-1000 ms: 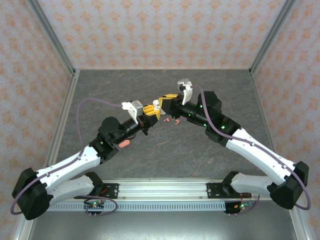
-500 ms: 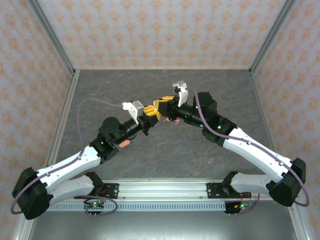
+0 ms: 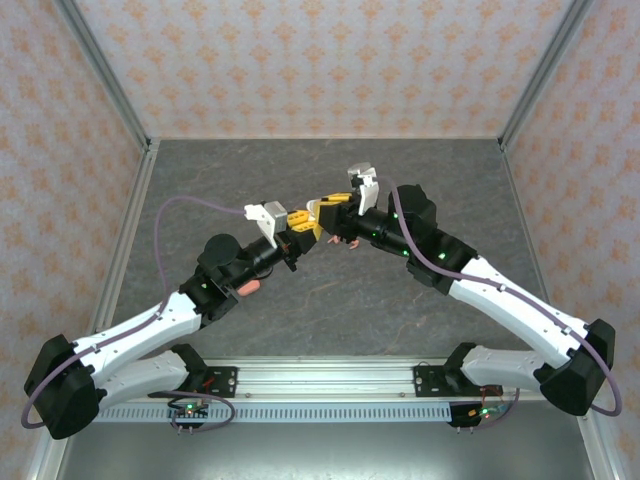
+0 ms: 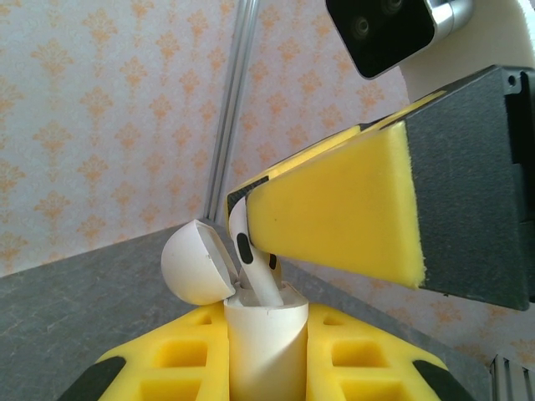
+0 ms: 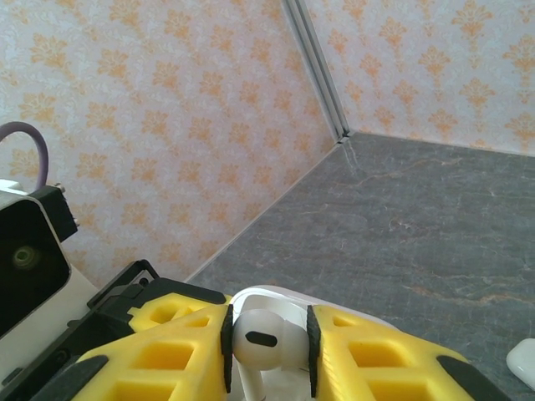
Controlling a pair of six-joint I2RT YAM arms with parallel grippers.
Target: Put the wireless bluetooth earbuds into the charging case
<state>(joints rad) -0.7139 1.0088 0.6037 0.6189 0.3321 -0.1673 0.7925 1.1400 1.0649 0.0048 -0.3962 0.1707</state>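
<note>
My left gripper (image 4: 266, 368) is shut on a white charging case (image 4: 267, 351), held upright with its lid (image 4: 194, 266) tipped open to the left. A white earbud (image 4: 247, 251) stands with its stem in the case's top. My right gripper (image 5: 267, 341) is shut on that earbud (image 5: 266, 338), head between the black pads, with the case's white rim (image 5: 280, 294) just behind. From above, the left gripper (image 3: 298, 232) and right gripper (image 3: 326, 210) meet tip to tip over the middle of the table.
Small salmon-pink earbuds (image 3: 347, 241) lie on the grey tabletop (image 3: 330, 300) just below the right gripper. A pink case (image 3: 249, 287) rests beside the left forearm. Another white item (image 5: 522, 361) lies at the right wrist view's lower right. Patterned walls enclose three sides.
The right gripper has shifted only very slightly toward the left gripper, keeping the earbud at the open case. The left arm has stayed still.
</note>
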